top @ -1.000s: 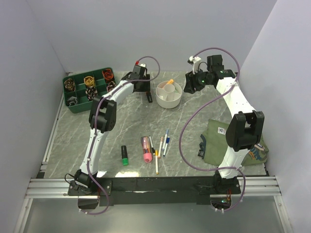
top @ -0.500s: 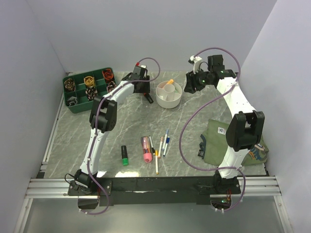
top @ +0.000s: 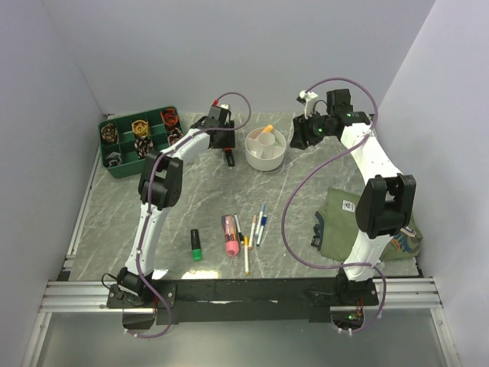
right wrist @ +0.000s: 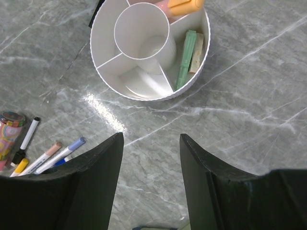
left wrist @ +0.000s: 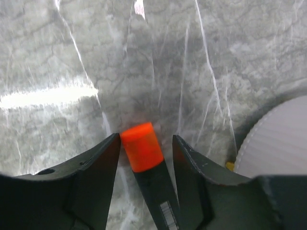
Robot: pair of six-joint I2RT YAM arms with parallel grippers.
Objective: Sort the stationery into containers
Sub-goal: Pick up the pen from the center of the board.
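My left gripper [top: 228,151] [left wrist: 145,138] is part open around a black marker with an orange cap [top: 228,159] [left wrist: 141,146], lying on the table, left of the white compartment bowl [top: 266,148]. The bowl's rim [left wrist: 276,139] shows at the right of the left wrist view. My right gripper [top: 300,138] [right wrist: 151,136] is open and empty, right of the bowl [right wrist: 189,84]. The bowl holds a green pen [right wrist: 184,57], a tan one [right wrist: 196,47] and an orange-capped one [right wrist: 184,6]. A pink marker [top: 230,238], a green-capped black marker [top: 195,245], a thin yellow pen [top: 246,257] and blue-capped white pens [top: 260,223] lie at the near middle.
A dark green six-compartment tray [top: 122,164] with coiled bands stands at the back left. An olive-green cloth pouch [top: 344,229] lies at the right, by the right arm's base. Grey walls close in the table on three sides.
My left gripper has barely moved, and the marker's orange cap still points toward the far side. My right gripper has stayed in place.
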